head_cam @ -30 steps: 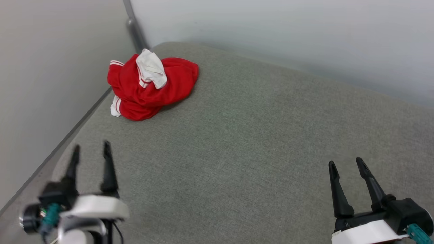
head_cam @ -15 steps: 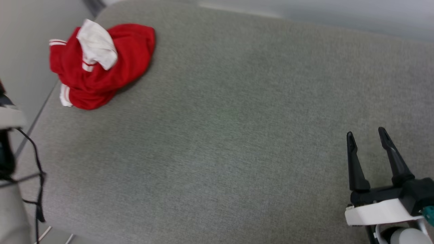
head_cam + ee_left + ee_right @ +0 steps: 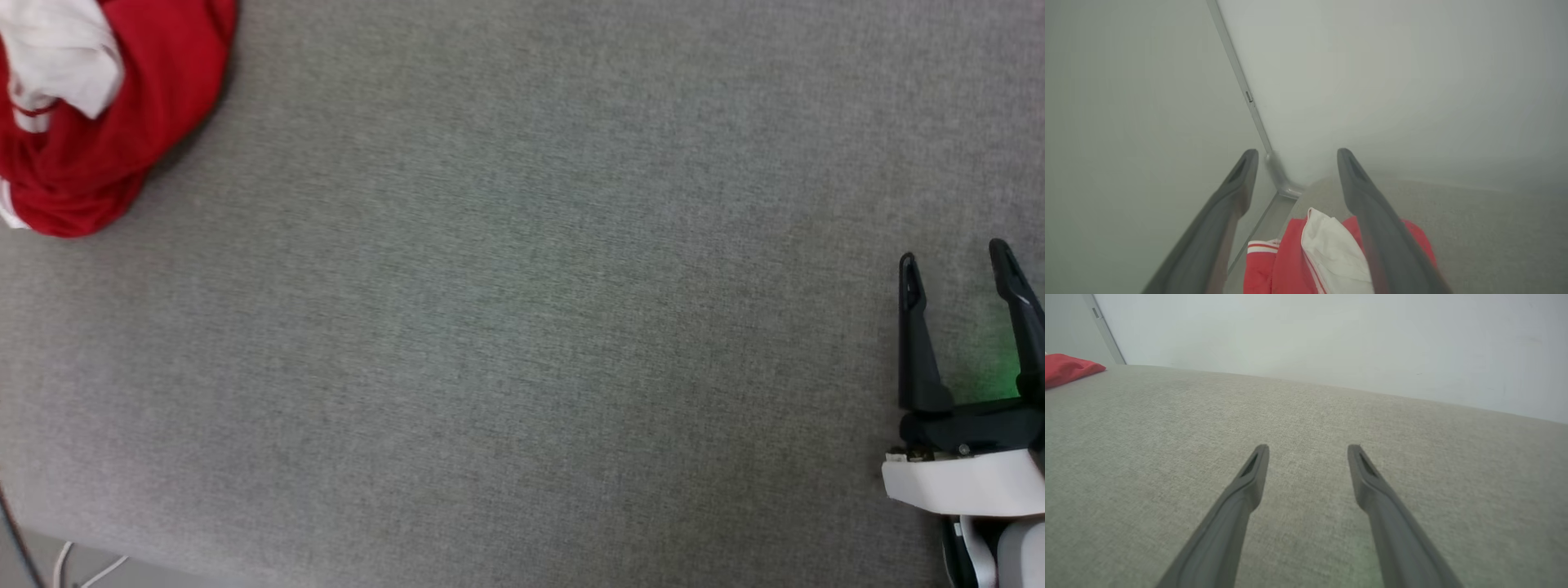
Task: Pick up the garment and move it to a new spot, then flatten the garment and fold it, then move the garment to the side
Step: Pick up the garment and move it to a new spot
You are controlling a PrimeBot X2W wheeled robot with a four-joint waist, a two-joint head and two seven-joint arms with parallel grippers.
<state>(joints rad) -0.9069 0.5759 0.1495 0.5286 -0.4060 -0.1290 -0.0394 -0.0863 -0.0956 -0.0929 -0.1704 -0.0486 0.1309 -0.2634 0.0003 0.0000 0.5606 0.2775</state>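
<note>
Crumpled garment [image 3: 106, 139] on the grey cushion [image 3: 522, 327]; your left gripper [image 3: 1296, 153] near it, your right gripper [image 3: 953, 253] well apart — both spread, holding nothing.

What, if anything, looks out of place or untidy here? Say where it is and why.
The garment lies crumpled in a heap on the grey surface near the wall corner, a white sleeve flopped over its red body instead of spread flat. Nothing else stands out.

Garment [image 3: 163, 98]: soft matt cloth. Grey surface [image 3: 522, 327]: coarse woven fabric, matt. Right gripper [image 3: 953, 255]: smooth black plastic.
</note>
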